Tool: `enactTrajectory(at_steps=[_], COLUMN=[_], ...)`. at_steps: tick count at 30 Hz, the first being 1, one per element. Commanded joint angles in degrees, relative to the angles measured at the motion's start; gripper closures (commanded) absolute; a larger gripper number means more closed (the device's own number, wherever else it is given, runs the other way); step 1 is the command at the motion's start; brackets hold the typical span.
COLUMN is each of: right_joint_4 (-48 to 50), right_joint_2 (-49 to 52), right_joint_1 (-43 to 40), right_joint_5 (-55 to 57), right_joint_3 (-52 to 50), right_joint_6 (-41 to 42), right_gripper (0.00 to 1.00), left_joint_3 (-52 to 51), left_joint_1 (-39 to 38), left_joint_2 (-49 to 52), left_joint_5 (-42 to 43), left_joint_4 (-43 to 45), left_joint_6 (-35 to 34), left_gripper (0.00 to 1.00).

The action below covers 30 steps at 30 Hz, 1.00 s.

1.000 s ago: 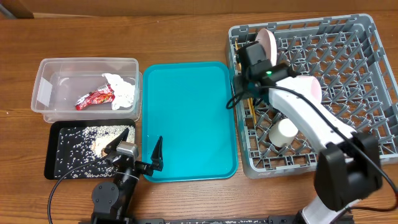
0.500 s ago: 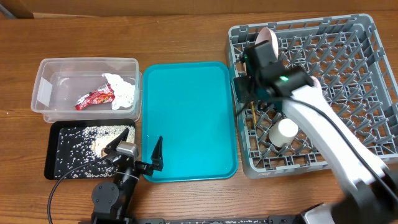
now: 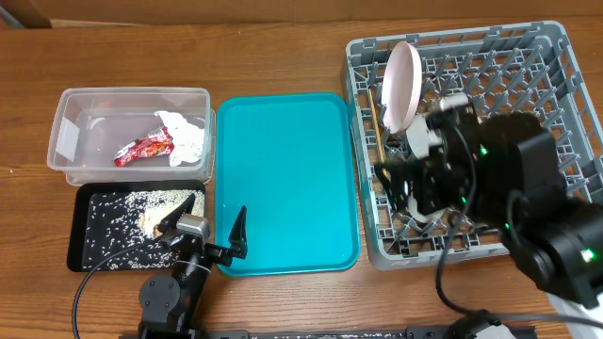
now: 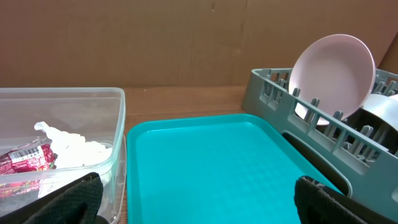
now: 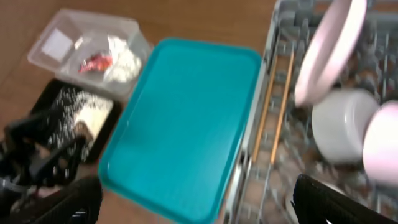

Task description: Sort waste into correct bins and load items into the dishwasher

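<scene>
The grey dishwasher rack (image 3: 556,66) holds a round white plate (image 3: 400,83) standing on edge. Two wooden chopsticks (image 5: 273,106) lie side by side along its left side. A white cup (image 5: 345,127) and a white bowl (image 5: 382,146) sit beside the plate. My right gripper (image 5: 199,208) hangs open and empty high above the rack's left edge. The right arm (image 3: 490,179) hides much of the rack from above. The clear tub (image 3: 71,141) holds the red-and-white wrapper (image 3: 143,148) and white tissue (image 3: 184,137). Rice (image 3: 122,221) lies in the black tray (image 3: 80,254). My left gripper (image 3: 209,226) rests open and empty.
The teal serving tray (image 3: 287,179) lies bare between the bins and the rack. In the left wrist view its near end (image 4: 211,168) spans the gap between the fingers (image 4: 68,202), with the tub wall (image 4: 118,143) on the left and the rack (image 4: 323,137) on the right.
My right gripper has opened and let go of the chopsticks, which now lie in the rack. The right arm has risen up and back over the rack. The left arm has not moved.
</scene>
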Motion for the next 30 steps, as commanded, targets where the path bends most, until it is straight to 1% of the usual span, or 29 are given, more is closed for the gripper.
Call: enactTrajectory(at_steps=[1, 4, 10, 14, 16, 23, 30], right_joint_4=[-1.99, -2.12, -1.46, 1.14, 3.17, 10.12, 16.22], right_joint_2=[-1.81, -3.67, -9.84, -14.25, -16.37, -23.85, -32.85], right_joint_1=[0.2, 0.2, 0.17, 0.09, -0.74, -8.9, -14.58], right_joint_5=[0.66, 4.7, 9.33, 16.13, 17.59, 14.86, 10.27], right_joint_3=[0.94, 0.94, 0.94, 0.57, -0.39, -8.81, -23.17], right_joint_6=[-0.26, -0.26, -0.28, -0.28, -0.28, -0.26, -0.26], right_gripper=[0.0, 0.0, 0.0, 0.0, 0.0, 0.0, 0.0], left_joint_3=[-0.22, -0.22, -0.22, -0.22, -0.22, -0.22, -0.22], left_joint_1=[0.31, 0.31, 0.31, 0.31, 0.31, 0.31, 0.31], left_joint_2=[-0.55, -0.55, -0.55, -0.55, -0.55, -0.55, -0.55], left_joint_5=[0.59, 0.59, 0.61, 0.61, 0.59, 0.59, 0.61], left_joint_4=[0.04, 0.04, 0.04, 0.04, 0.04, 0.04, 0.04], left_joint_6=[-0.63, -0.63, -0.63, -0.63, -0.63, -0.63, -0.63], left_gripper=[0.0, 0.0, 0.0, 0.0, 0.0, 0.0, 0.0])
